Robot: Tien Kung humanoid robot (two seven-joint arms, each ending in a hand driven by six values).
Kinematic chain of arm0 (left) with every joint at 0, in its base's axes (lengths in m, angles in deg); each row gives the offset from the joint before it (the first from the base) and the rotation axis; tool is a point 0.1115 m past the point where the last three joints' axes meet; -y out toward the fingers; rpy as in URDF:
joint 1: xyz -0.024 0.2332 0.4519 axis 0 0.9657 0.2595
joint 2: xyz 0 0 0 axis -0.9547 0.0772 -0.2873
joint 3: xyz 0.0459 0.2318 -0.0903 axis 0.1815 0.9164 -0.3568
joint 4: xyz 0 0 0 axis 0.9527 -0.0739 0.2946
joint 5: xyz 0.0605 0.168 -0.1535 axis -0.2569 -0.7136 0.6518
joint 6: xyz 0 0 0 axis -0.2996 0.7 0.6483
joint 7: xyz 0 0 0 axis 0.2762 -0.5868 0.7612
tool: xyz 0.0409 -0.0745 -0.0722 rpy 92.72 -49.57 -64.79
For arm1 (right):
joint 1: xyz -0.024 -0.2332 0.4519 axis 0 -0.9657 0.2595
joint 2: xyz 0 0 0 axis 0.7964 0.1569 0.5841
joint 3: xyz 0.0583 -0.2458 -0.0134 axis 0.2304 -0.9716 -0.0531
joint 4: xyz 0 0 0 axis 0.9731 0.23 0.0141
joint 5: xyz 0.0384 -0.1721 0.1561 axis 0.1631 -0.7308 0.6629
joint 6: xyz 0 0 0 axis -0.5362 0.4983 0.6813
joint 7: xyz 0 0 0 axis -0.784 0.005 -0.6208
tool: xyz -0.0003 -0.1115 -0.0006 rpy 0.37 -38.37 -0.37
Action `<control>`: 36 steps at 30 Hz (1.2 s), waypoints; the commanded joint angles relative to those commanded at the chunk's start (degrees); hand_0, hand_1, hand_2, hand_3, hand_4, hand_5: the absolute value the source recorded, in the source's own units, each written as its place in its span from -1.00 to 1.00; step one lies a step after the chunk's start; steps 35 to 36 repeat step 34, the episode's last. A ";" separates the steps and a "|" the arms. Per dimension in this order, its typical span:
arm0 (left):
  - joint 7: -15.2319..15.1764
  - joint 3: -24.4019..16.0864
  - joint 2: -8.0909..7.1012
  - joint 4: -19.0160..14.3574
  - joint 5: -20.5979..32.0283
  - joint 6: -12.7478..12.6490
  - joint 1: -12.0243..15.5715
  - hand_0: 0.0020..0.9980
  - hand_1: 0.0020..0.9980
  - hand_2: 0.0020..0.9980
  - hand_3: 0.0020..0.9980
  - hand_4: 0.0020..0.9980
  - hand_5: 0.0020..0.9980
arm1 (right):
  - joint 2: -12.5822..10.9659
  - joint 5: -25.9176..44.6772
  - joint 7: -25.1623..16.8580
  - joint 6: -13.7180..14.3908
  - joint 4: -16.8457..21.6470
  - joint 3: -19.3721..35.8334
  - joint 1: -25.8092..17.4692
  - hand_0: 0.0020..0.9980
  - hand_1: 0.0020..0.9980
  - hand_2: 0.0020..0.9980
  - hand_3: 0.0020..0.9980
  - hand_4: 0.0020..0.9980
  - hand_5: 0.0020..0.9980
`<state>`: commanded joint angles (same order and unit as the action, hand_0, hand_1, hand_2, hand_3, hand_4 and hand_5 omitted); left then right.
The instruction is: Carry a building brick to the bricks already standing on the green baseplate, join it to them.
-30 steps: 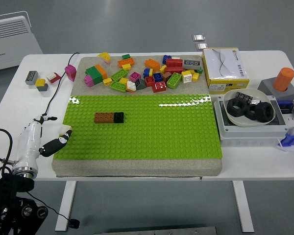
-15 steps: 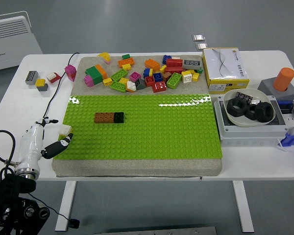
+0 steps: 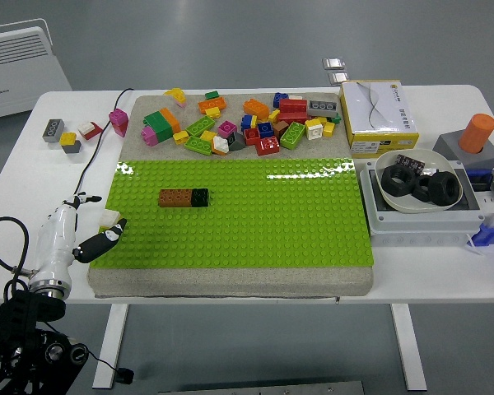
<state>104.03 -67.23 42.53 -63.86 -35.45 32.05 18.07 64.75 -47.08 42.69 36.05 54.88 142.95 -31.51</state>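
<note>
While the brown and black bricks (image 3: 184,197) are standing joined near the left edge of the green baseplate (image 3: 296,222), long axis running left to right, the left hand (image 3: 86,239) is hovering at the baseplate's near-left corner, fingers wide open beside a small white brick (image 3: 109,219). The standing bricks are lying up and rightward from it.

Green baseplate (image 3: 255,210): flat on grey slab. Brown brick (image 3: 174,197) and black brick (image 3: 199,197) joined in a row, left area. Loose bricks (image 3: 247,123): mixed colours, heaped beyond the plate.
</note>
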 joint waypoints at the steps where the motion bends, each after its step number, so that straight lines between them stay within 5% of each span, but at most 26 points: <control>1: -0.10 -0.28 0.07 -0.01 -0.06 -0.01 0.05 0.87 0.77 0.80 0.48 0.69 -0.22 | -0.02 0.71 0.08 0.10 0.00 -0.64 -0.03 0.04 0.40 0.65 0.67 0.80 0.97; 15: -0.26 -1.79 -0.70 -0.30 -0.75 -0.06 -0.48 0.87 0.77 0.80 0.48 0.68 -0.22 | 0.46 1.95 0.61 0.42 0.00 -0.98 -0.68 0.04 0.37 0.61 0.62 0.79 0.98; 19: 0.72 -1.84 -0.14 2.21 -1.84 0.47 -2.14 0.87 0.77 0.80 0.48 0.68 -0.23 | 0.76 0.27 0.63 0.33 0.00 0.49 -0.70 0.04 0.36 0.60 0.62 0.79 0.98; 24: 4.98 -2.51 0.40 4.22 -5.43 2.52 -3.72 0.87 0.78 0.81 0.49 0.68 -0.23 | 0.95 -0.41 0.57 0.26 0.00 1.00 -0.59 0.04 0.36 0.59 0.62 0.79 0.98; 31: 11.91 -3.09 0.43 2.24 -8.47 4.51 -3.84 0.88 0.79 0.82 0.50 0.69 -0.21 | 1.06 -0.50 0.45 0.21 0.00 0.83 -0.41 0.04 0.36 0.59 0.62 0.79 0.99; 36: 13.66 -3.06 0.44 1.49 -8.76 5.04 -3.78 0.88 0.79 0.82 0.50 0.69 -0.21 | 1.07 -0.43 0.44 0.20 0.00 0.68 -0.38 0.04 0.36 0.59 0.62 0.79 0.99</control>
